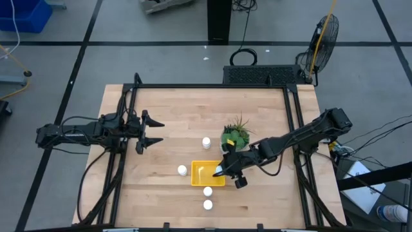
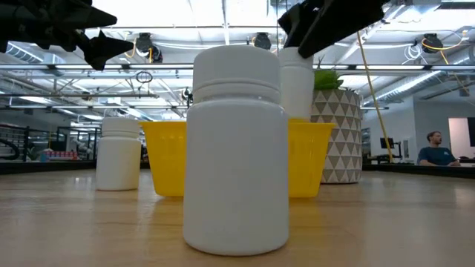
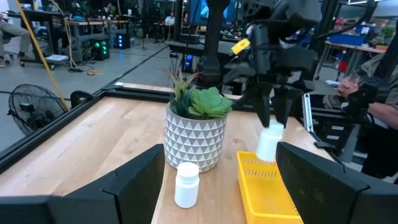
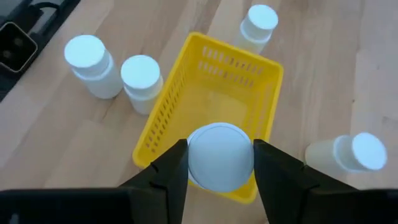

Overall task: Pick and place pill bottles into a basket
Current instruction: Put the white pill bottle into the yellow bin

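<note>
The left gripper [image 1: 156, 133] hangs over the table's left half, fingers spread wide and holding nothing. Toward the front edge near the middle sits the yellow basket [image 1: 201, 180]. One pill bottle [image 1: 182, 170] stands just beside the basket's left wall, another [image 1: 206, 142] behind it near the plant pot [image 1: 235, 138], and two more [image 1: 208, 191] [image 1: 208, 205] stand in a line between the basket and the front edge. The right gripper [image 1: 223, 169] is over the basket's right side, its fingers [image 4: 277, 174] clamped on a fifth bottle [image 4: 220, 156] held above the basket.
</note>
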Action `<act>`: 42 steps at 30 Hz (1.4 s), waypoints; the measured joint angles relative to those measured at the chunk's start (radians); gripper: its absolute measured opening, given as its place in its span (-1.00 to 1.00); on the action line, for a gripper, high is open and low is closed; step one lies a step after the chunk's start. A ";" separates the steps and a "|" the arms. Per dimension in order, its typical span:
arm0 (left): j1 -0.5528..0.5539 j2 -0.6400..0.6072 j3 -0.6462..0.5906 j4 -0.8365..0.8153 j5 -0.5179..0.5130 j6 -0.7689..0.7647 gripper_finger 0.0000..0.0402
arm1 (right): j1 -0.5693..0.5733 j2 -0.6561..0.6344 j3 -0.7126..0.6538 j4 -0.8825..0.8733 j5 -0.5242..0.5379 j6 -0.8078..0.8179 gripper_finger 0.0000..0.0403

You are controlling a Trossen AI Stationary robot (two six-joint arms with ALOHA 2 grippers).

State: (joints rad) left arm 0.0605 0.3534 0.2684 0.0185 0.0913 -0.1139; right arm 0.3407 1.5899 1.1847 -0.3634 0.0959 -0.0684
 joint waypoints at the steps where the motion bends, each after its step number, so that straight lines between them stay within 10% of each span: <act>1: 0.000 0.000 0.000 0.000 0.006 0.000 0.54 | -0.002 0.011 0.000 0.001 0.000 0.000 -0.27; 42: -0.006 0.000 0.000 -0.026 0.067 -0.004 0.54 | -0.081 0.136 -0.017 0.074 -0.048 -0.059 -0.25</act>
State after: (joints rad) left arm 0.0544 0.3534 0.2684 -0.0077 0.1585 -0.1181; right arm 0.2596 1.7260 1.1675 -0.2893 0.0479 -0.1275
